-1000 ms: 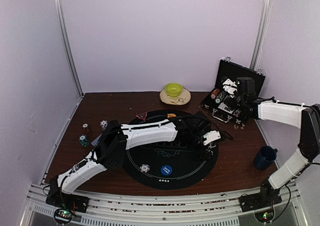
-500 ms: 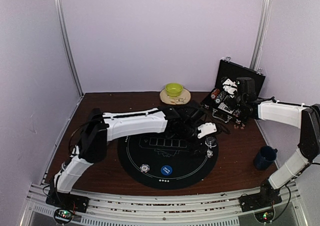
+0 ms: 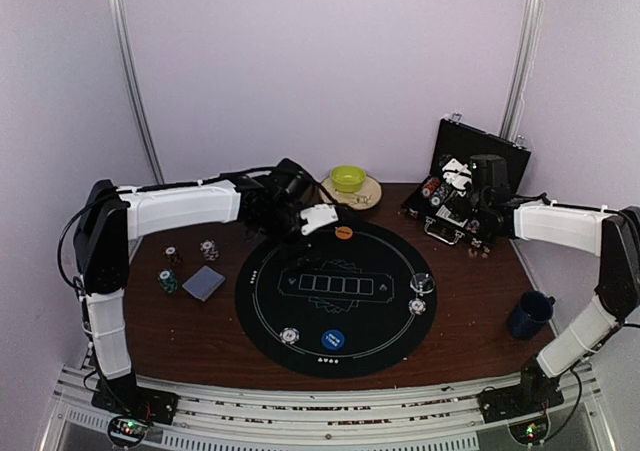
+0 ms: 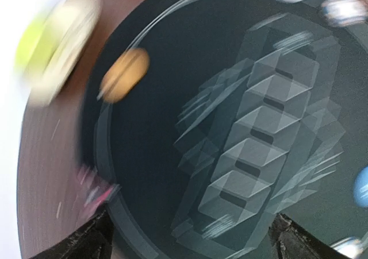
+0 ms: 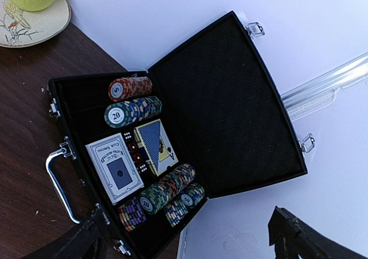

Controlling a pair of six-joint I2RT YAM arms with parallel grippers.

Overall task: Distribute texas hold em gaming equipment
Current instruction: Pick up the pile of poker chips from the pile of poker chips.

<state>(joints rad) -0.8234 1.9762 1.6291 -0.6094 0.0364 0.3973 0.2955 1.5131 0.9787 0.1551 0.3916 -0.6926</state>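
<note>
Now the right gripper (image 5: pixel 190 239) hangs wide open, empty, over the case (image 5: pixel 230 98); best drop squarely onto one chip stack (image 5: pixel 133 112). The left gripper (image 3: pixel 318 218), open and empty, hovers beside the orange disc (image 3: pixel 343 233).

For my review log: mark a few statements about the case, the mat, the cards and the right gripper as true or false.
1. The black case stands open. True.
2. The blue disc lies on bare wood. False: it lies on the black mat.
3. The right gripper clamps a chip stack. False: it is open and empty, facing the case.
4. The card deck lies left of the mat, not on it. True.
</note>
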